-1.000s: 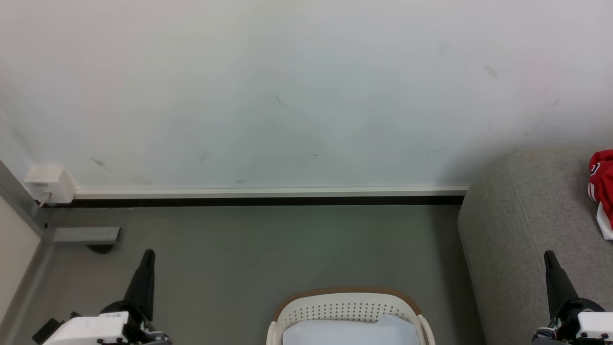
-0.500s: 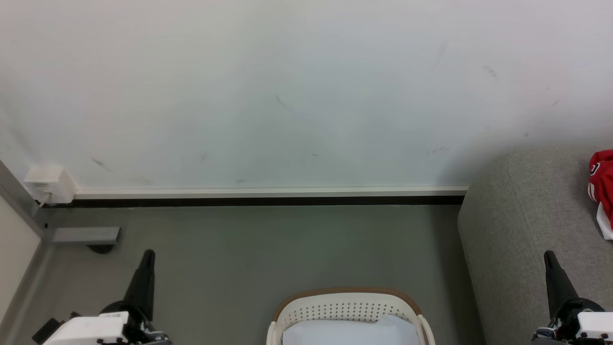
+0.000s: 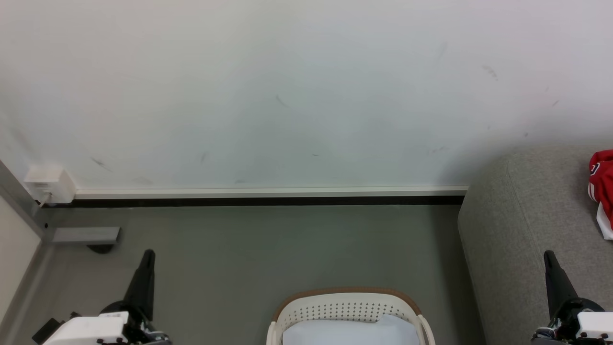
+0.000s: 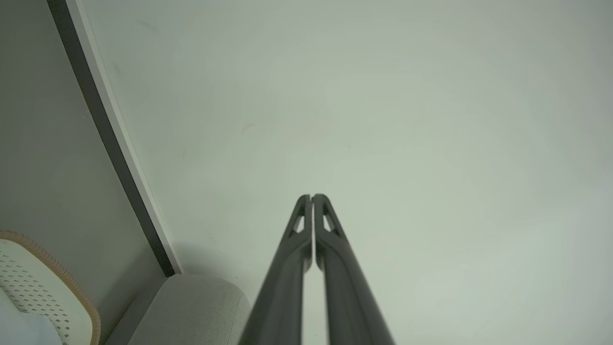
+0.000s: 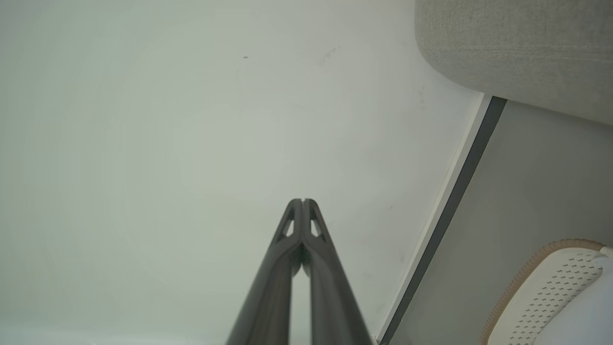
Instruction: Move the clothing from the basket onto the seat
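Observation:
The white perforated basket [image 3: 345, 306] with a brown rim sits at the bottom centre of the head view, with a pale sheet-like surface inside it. Red clothing [image 3: 603, 184] with white stripes lies on the grey seat [image 3: 527, 215] at the far right edge. My left gripper [image 3: 148, 253] stands shut at the lower left over the floor, holding nothing. My right gripper [image 3: 548, 254] stands shut at the lower right, over the seat's front part, also empty. Both wrist views show fingers pressed together, left gripper [image 4: 311, 196] and right gripper [image 5: 302, 201], pointing at the wall.
A white wall with a dark baseboard [image 3: 268, 201] runs behind the grey floor. A small white box [image 3: 48, 184] and a grey bracket [image 3: 86, 235] sit at the left corner. The basket's rim [image 4: 62, 287] and the seat's corner [image 5: 517, 48] appear in the wrist views.

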You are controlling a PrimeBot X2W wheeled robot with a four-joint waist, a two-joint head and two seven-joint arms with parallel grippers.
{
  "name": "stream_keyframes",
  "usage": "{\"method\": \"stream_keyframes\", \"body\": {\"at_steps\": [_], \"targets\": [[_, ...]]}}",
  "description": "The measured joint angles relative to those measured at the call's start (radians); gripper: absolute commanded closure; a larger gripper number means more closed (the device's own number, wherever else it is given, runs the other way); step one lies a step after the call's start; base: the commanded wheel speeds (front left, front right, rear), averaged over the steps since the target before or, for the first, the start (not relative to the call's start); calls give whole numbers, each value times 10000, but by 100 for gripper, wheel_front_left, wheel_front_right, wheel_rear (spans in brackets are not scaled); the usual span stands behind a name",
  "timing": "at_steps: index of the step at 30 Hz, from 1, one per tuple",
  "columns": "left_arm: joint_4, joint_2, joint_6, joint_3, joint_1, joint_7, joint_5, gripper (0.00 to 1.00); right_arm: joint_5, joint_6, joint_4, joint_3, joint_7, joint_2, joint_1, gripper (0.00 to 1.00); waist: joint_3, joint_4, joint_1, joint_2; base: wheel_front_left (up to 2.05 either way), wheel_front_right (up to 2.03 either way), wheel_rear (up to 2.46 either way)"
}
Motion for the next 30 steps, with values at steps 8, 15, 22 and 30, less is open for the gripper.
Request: {"method": "stream_keyframes", "body": {"at_steps": [8,15,22,30], "targets": [[0,0,0,0,0,0,0,100,10,0,-2,13,-2,-12,0,100,0,0,0,0,0,0,0],[0,0,0,0,-1,0,0,100,12,0,-2,25,-13,-27,0,100,0,0,0,0,0,0,0],[0,0,-2,0,-1,0,0,100,27,0,-2,38,-17,-33,0,100,0,0,0,0,0,0,0],[0,0,0,0,-1,0,0,100,31,0,-2,52,-50,-40,0,100,0,0,0,0,0,0,0]]}}
